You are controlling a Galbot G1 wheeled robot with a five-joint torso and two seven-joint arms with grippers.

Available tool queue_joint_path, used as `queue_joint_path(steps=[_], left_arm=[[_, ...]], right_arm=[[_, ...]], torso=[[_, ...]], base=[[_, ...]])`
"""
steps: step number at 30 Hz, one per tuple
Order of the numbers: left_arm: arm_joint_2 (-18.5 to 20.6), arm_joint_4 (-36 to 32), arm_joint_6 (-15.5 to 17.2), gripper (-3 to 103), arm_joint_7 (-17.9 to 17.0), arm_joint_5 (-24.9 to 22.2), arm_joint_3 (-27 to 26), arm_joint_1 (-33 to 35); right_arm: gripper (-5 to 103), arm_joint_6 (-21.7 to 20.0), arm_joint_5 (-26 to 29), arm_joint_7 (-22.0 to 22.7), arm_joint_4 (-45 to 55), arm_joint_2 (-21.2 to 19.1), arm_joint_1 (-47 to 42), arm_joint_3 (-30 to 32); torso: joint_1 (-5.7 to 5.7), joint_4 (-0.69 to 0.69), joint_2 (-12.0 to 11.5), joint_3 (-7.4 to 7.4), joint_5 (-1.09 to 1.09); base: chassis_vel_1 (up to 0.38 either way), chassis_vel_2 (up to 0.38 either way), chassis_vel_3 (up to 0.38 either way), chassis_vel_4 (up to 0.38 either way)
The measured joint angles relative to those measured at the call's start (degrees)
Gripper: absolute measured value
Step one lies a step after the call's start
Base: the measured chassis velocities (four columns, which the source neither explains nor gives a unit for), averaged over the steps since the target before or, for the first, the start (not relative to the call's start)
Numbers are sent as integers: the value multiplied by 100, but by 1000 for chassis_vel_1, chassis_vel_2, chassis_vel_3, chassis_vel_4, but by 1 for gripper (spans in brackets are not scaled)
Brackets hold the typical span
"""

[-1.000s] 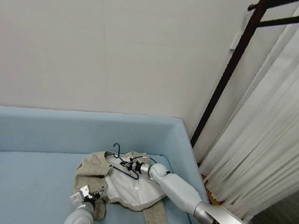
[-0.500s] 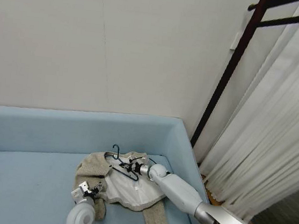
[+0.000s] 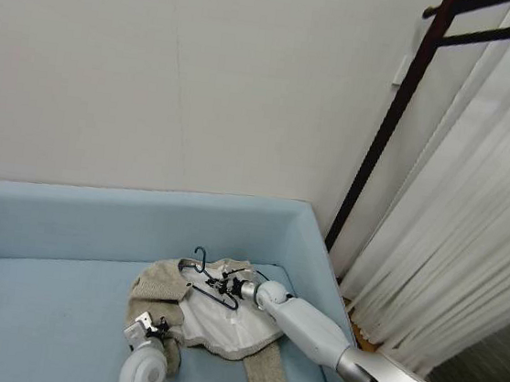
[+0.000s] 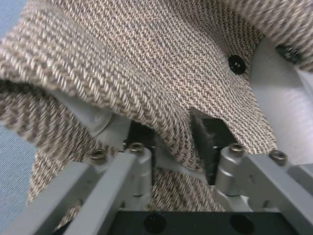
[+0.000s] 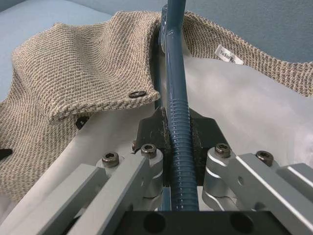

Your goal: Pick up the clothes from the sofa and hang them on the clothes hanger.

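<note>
- Sofa (image 3: 44,259) fills lower head view; cardigan (image 3: 221,327) lies bottom centre, hanger (image 3: 212,283) on its collar; rack (image 3: 387,123) upper right.
- Left wrist view: left gripper (image 4: 171,142) pinches cardigan hem.
- Right wrist view: right gripper (image 5: 178,132) clamped on hanger's shoulder arm. Grasp step, I judge; next needs the cardigan front drawn over the hanger.

the cardigan (image 3: 151,290) lies on the sofa (image 3: 38,314) (right end), hanger (image 3: 211,289) on it; rack (image 3: 382,141) stands further right.

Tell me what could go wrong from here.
1. The right gripper clamps only the hanger's shoulder arm, so the hanger could twist in its grip when lifted.
2. The left gripper holds just a fold of the jacket edge. It may slip out, or drag the jacket off the hanger.
</note>
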Motion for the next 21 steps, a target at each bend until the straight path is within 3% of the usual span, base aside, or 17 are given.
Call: queue_joint_path(steps=[2, 7, 12, 21], left_arm=[[6, -23, 15, 9, -36, 13, -1, 54], [17, -56, 31, 0, -60, 131, 2, 170], [28, -301, 75, 0, -226, 188, 22, 462], [-95, -1217, 271, 0, -698, 503, 77, 1783]], right_arm=[[9, -1, -2, 2, 5, -9, -6, 34], [9, -3, -16, 35, 73, -45, -75, 94], [9, -36, -31, 62, 196, -109, -130, 129], [9, -69, -38, 116, 432, -236, -151, 168]], torso=[[0, 0, 0, 0, 0], [0, 0, 0, 0, -1], [0, -1, 0, 0, 0], [0, 0, 0, -1, 0]], base=[[0, 0, 0, 0], [0, 0, 0, 0], [0, 0, 0, 0], [0, 0, 0, 0]])
